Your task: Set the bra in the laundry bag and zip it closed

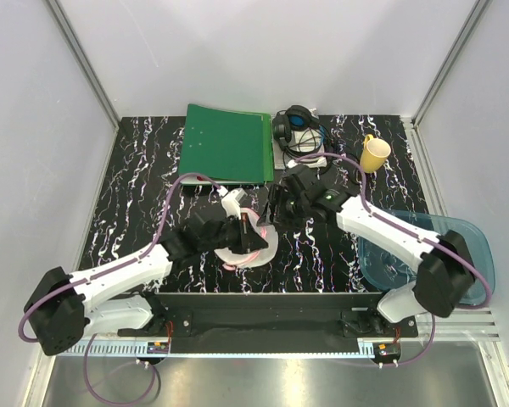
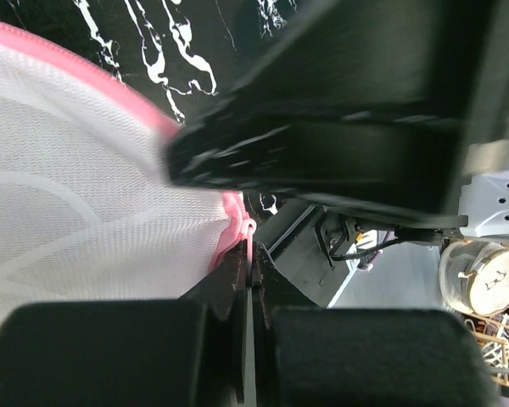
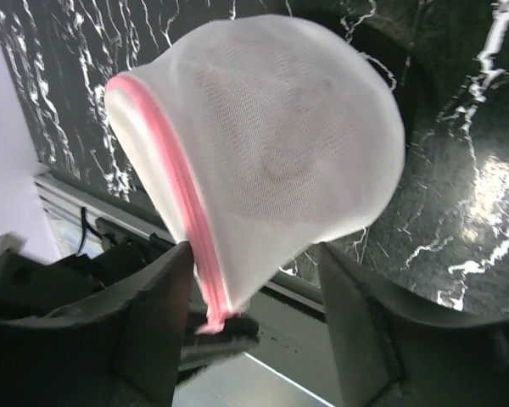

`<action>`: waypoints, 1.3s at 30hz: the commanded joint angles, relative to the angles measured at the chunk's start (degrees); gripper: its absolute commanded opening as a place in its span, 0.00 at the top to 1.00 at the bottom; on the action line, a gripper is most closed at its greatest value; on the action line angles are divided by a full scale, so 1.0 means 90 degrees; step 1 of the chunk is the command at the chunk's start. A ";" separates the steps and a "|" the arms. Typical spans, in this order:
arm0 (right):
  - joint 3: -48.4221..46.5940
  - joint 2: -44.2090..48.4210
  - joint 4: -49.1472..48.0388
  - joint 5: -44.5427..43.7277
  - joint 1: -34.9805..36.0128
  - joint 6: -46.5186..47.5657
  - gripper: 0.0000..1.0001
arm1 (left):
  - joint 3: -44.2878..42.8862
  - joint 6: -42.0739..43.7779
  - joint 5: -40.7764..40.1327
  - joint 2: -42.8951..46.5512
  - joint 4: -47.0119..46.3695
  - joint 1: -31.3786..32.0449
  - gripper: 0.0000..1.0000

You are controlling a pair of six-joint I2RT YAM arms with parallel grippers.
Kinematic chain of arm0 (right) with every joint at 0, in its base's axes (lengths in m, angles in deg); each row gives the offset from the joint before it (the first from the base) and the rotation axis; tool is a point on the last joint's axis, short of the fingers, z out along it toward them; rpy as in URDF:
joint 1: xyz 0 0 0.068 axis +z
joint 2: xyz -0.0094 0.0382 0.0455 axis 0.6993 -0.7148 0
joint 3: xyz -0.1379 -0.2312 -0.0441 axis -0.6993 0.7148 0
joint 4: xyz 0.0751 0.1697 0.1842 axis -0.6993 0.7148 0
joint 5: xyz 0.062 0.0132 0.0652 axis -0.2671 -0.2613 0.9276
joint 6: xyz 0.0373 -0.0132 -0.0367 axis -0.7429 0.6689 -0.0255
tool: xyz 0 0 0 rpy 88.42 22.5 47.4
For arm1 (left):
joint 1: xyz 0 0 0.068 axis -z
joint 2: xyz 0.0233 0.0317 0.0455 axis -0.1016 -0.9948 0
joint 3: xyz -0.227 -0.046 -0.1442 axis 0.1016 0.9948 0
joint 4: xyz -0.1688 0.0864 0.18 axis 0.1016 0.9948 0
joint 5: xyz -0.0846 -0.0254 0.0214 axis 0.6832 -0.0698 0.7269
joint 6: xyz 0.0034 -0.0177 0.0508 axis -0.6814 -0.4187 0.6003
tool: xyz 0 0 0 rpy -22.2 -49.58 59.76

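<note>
Laundry bag (image 1: pixel 253 244): centre of the table, near edge, mesh domed; contents not discernible. My left gripper (image 2: pixel 248 275) is clamped on the end of the pink zip edge (image 3: pixel 176 182), arm reaching in low from 8 o'clock. My right gripper (image 3: pixel 253 288) is spread wide, fingers either side of the bag, arm coming from 4 o'clock. Green folder (image 1: pixel 226 142) at 12, yellow mug (image 1: pixel 374 154) at 2.
</note>
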 commanded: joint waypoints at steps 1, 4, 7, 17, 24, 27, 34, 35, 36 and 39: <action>-0.0313 -0.0311 -0.0461 0.0112 0.0192 0.0025 0.45 | -0.0074 0.0064 -0.0203 0.0237 -0.0211 0.0032 1.00; -0.0225 -0.0282 -0.0549 -0.0083 0.0192 -0.0093 0.55 | -0.0054 0.0074 -0.0213 0.0247 -0.0172 0.0032 1.00; -0.0283 -0.0330 -0.0588 -0.0386 0.0144 0.0004 0.92 | 0.0130 0.0045 -0.0232 0.0412 -0.0094 0.0052 1.00; -0.0440 -0.0672 -0.0696 0.2276 -0.1271 0.1508 1.00 | 0.1195 0.0571 -0.0584 0.2520 0.1780 -0.0835 1.00; -0.1258 -0.1404 -0.0199 0.2710 -0.1526 0.2426 1.00 | 0.1167 0.0504 -0.0223 0.2679 0.1947 -0.1061 1.00; -0.1620 -0.1620 0.0210 0.2271 -0.1497 0.2301 1.00 | 0.0953 0.0504 -0.0048 0.2572 0.1646 -0.1052 1.00; -0.1008 -0.0196 0.0584 0.0350 -0.0688 0.0710 0.27 | 0.0396 0.0406 0.0305 0.1577 0.0796 -0.0974 1.00; -0.0745 -0.0049 0.0584 0.0182 -0.0541 0.0341 0.20 | 0.0347 0.0406 0.0314 0.1498 0.0737 -0.0925 1.00; -0.0607 0.0223 0.0564 0.0054 -0.0240 0.0124 0.19 | 0.0240 0.0416 0.0324 0.1381 0.0620 -0.0789 1.00; 0.0047 0.0731 0.0204 -0.0288 0.0133 -0.1036 0.13 | 0.0103 0.0387 0.0305 0.1068 0.0356 -0.0447 1.00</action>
